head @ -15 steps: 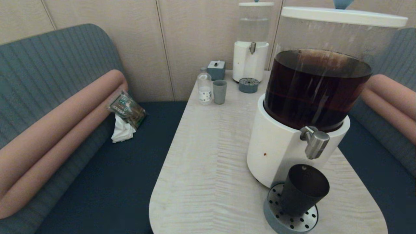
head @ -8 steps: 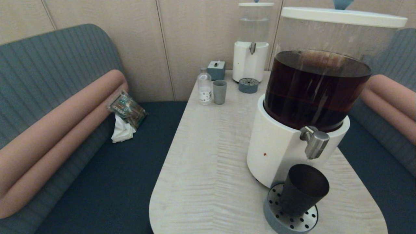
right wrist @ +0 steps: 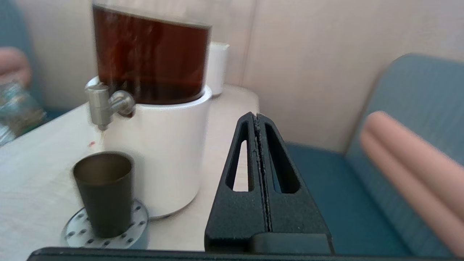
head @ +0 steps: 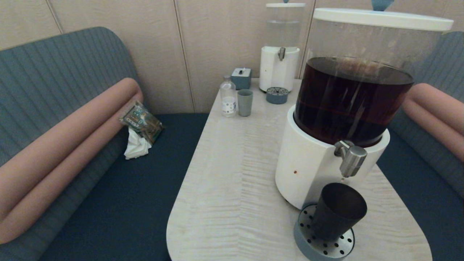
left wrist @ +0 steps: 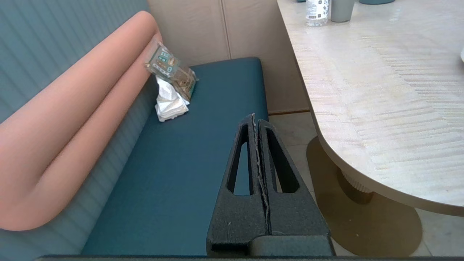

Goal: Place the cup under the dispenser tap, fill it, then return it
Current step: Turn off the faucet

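The cup [head: 338, 211] stands upright on the round perforated drip tray [head: 320, 247], directly below the dispenser tap [head: 350, 158], with clear air between its rim and the spout. Nothing grips it. The tap juts from the white base of the large dispenser [head: 340, 108], whose clear tank holds dark brown liquid up to well below its lid.

The right gripper [right wrist: 256, 117] sits off the table edge with its jaws pressed flat together on nothing; from it, the cup [right wrist: 104, 193] and tap [right wrist: 102, 106] lie ahead and off to one side, well apart from the fingertips (the blue bench seat [right wrist: 326, 195] is beneath and beyond them).

The left gripper [left wrist: 253, 117] is parked above the other bench seat [left wrist: 188, 156], jaws likewise closed and empty, with the table [left wrist: 380, 94] edge off to its side and a crumpled packet with white tissue [left wrist: 170, 85] lying further ahead on the seat.

At the table's far end stand a slimmer clear-liquid dispenser [head: 281, 54], a grey-green tumbler [head: 245, 102], a small bottle [head: 228, 98] and a small blue-grey box [head: 241, 77].
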{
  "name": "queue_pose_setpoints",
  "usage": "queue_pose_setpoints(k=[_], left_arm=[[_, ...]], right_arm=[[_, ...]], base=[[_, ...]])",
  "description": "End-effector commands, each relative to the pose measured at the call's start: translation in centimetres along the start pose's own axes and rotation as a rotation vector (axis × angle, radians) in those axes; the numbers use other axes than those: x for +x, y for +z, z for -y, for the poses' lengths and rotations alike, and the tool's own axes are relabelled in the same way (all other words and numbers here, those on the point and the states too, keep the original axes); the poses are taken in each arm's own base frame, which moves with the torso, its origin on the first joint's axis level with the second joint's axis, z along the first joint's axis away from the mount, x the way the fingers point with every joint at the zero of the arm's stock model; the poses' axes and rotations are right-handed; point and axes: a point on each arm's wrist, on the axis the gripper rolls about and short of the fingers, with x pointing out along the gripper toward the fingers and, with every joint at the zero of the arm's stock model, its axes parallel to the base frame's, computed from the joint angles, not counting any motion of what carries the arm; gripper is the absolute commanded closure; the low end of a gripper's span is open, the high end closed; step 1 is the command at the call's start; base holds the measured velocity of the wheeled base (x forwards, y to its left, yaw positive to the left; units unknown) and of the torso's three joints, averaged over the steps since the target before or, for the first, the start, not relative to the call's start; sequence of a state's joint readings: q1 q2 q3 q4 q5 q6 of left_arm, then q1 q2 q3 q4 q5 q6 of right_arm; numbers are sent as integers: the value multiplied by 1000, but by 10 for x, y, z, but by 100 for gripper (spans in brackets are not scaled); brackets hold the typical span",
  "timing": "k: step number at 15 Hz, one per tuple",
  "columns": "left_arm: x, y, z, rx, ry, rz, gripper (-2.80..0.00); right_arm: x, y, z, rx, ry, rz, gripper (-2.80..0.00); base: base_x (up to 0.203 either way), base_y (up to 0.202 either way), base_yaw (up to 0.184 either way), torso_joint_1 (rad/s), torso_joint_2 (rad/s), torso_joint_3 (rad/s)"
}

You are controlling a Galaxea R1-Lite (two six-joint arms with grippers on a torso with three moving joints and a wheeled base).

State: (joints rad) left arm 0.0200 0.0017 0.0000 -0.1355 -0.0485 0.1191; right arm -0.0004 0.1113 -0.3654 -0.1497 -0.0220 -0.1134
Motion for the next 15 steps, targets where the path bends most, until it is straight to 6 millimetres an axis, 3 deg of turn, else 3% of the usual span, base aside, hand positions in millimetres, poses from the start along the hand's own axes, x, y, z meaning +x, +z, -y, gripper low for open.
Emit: queue_pose_setpoints(k=[1,7,15], left_arm=[[2,-11,1,-1,-5,-39,0],[2,-11,1,-1,-5,-40,0],[2,-11,1,-1,-5,-38,0]], right_arm=[[-12,-13,-1,-3,-22,36,0],[-11,-96,-9,-10,-37,-167,0],[-13,-109,-12,55,19,-291,0]], base=[[0,0,0,0,0,0],[0,0,0,0,0,0],[0,0,0,0,0,0]])
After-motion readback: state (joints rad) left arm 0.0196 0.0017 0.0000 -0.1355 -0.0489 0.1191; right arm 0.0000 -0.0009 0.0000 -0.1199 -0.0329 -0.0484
